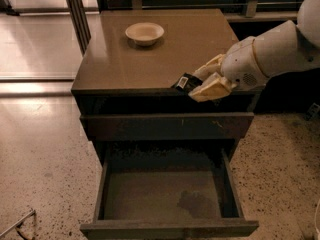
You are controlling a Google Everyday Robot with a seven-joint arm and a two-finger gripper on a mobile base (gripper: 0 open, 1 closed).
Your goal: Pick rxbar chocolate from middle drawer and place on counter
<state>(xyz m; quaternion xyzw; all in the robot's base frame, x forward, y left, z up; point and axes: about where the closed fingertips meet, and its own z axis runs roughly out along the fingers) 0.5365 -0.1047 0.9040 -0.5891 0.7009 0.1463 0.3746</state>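
My gripper [202, 82] is shut on the rxbar chocolate [184, 82], a small flat black bar with pale print at its end. It holds the bar at the front right edge of the counter [150, 59], just above the glossy tan top. The white arm reaches in from the right. The middle drawer [165, 196] stands pulled open below, its grey-brown floor bare apart from a dark shadow.
A pale bowl [144, 33] sits at the back of the counter. A shut drawer front with pale scratches [167, 126] is above the open drawer. The speckled floor [45, 154] surrounds the cabinet. A metal post [76, 11] stands at the back left.
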